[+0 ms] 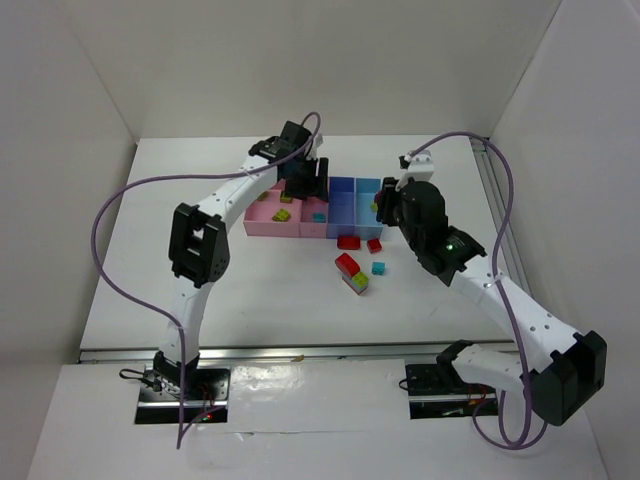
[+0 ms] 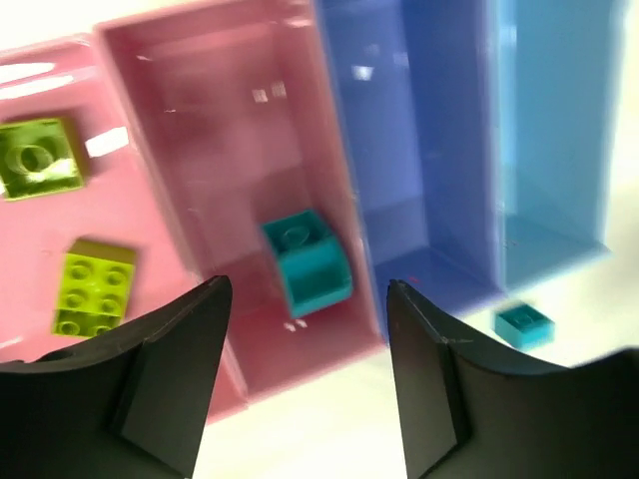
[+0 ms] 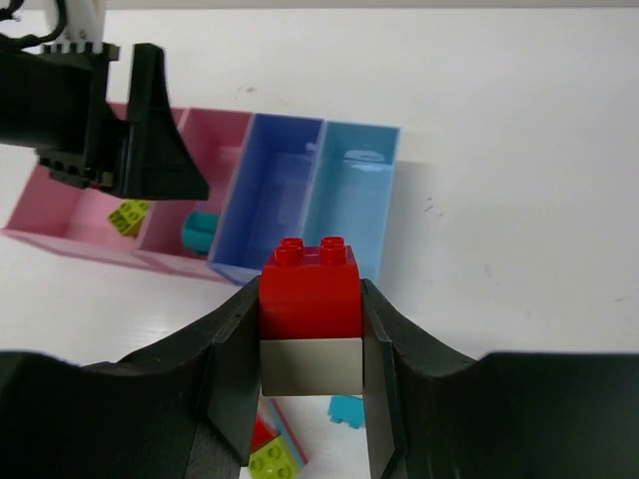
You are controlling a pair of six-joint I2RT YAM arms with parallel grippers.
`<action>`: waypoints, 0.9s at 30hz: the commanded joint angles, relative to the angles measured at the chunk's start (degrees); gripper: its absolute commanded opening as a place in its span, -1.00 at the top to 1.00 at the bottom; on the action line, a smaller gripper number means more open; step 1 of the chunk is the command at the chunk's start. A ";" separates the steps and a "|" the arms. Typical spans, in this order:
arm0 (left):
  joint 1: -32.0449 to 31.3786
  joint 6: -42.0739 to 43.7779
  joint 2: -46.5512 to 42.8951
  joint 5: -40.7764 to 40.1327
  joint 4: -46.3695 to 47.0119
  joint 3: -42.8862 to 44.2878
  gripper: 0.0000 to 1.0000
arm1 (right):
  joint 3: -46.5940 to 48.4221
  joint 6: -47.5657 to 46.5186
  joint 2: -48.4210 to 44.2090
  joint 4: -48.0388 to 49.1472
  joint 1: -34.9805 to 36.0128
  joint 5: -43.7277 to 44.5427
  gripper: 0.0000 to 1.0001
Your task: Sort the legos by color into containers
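Note:
My right gripper [image 3: 311, 334] is shut on a red lego [image 3: 311, 284] with a pale lower half. It holds the lego in the air near the light blue bin [image 1: 366, 192]. My left gripper [image 2: 305, 334] is open and empty above the narrow pink bin [image 2: 200, 120], where a cyan lego [image 2: 307, 262] lies. Three lime legos [image 2: 93, 287] lie in the wide pink bin [image 2: 150, 215]. The periwinkle bin [image 2: 399, 130] shows no legos. Loose on the table in front of the bins are two red legos [image 1: 348, 242], a cyan lego [image 1: 378, 268] and a red and lime cluster [image 1: 352, 274].
White walls stand close on the left, back and right. The left arm [image 1: 200, 245] reaches over the table's left half to the bins. A metal rail [image 1: 492, 200] runs along the table's right edge.

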 commanded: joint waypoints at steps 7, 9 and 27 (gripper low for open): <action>3.36 6.74 -20.11 39.05 13.60 -21.12 -0.66 | 12.82 5.63 5.55 -6.42 -1.24 -21.34 0.97; 5.91 6.21 -23.81 45.22 20.28 -26.87 -0.81 | 12.30 6.60 4.85 -4.15 -2.55 -24.53 0.97; 7.24 3.49 -33.32 71.97 33.04 -36.48 -0.99 | 5.27 26.01 5.72 21.17 -20.31 -71.44 0.97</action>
